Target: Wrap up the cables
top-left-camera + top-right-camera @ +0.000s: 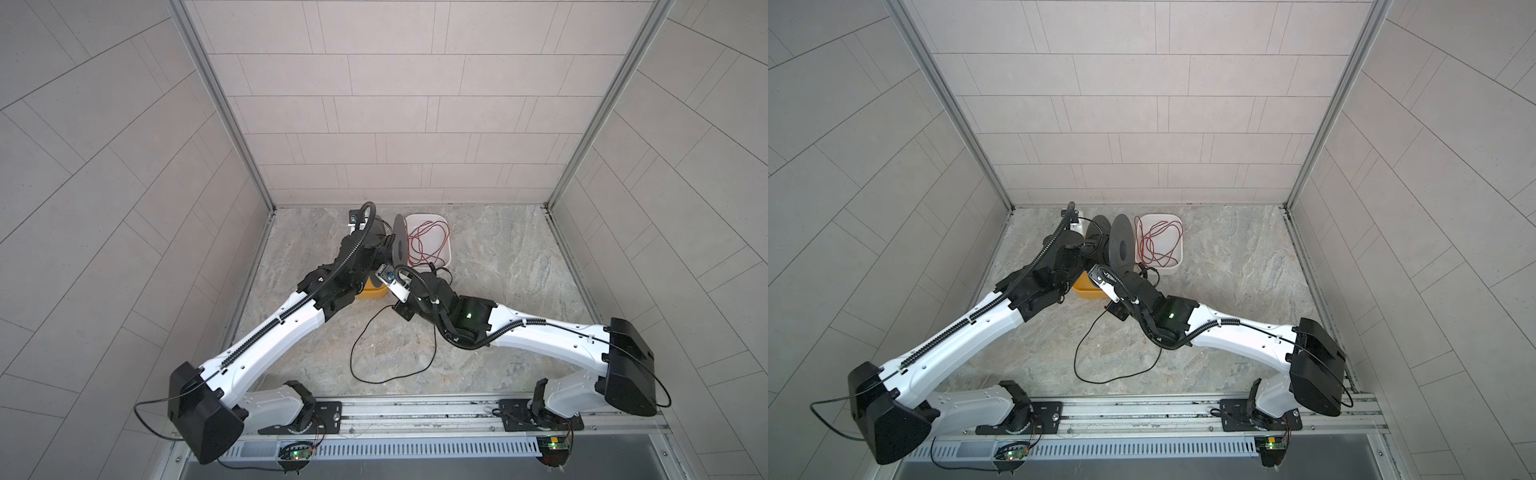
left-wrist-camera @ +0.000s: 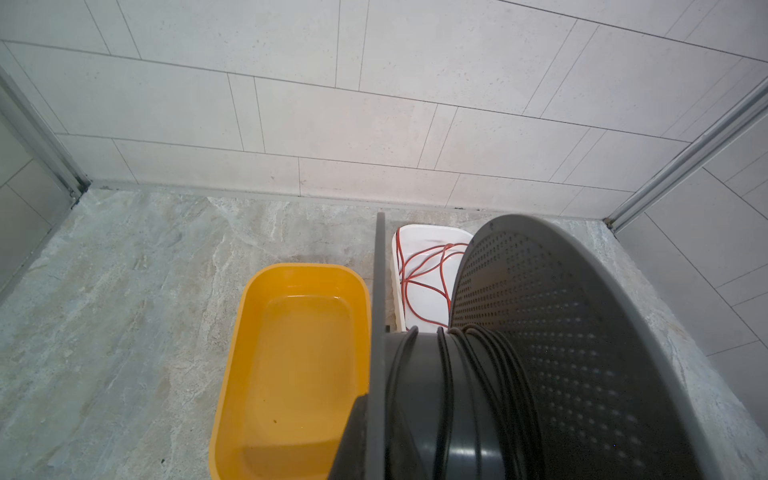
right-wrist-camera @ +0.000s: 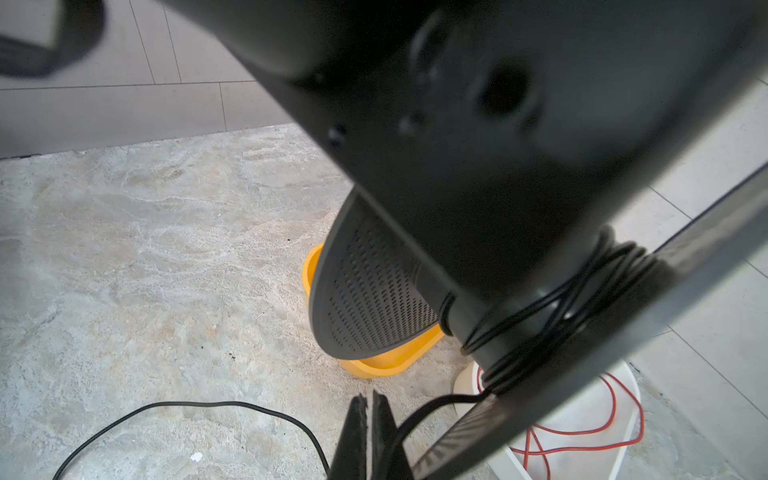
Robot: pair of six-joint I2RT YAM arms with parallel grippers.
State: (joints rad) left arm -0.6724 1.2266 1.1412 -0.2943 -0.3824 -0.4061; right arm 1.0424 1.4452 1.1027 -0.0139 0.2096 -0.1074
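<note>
Little shows from above: left pincer (image 2: pixel 360 415) clamped on spool (image 2: pixel 573 332) flange, right pincer (image 3: pixel 368 424) closed around black cable (image 3: pixel 208 403), contact half-hidden

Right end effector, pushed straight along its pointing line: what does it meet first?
Probably the spool, at its perforated flange above the yellow tub; depth is unclear. The right end effector is shut on the black cable.

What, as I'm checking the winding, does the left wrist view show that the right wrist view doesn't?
Only left wrist: the yellow tub's whole bare inside. Only right wrist: the shut right pincer, with loose cable on the floor meeting it. Both: the spool with cable turns, the white tub, the red wire.
</note>
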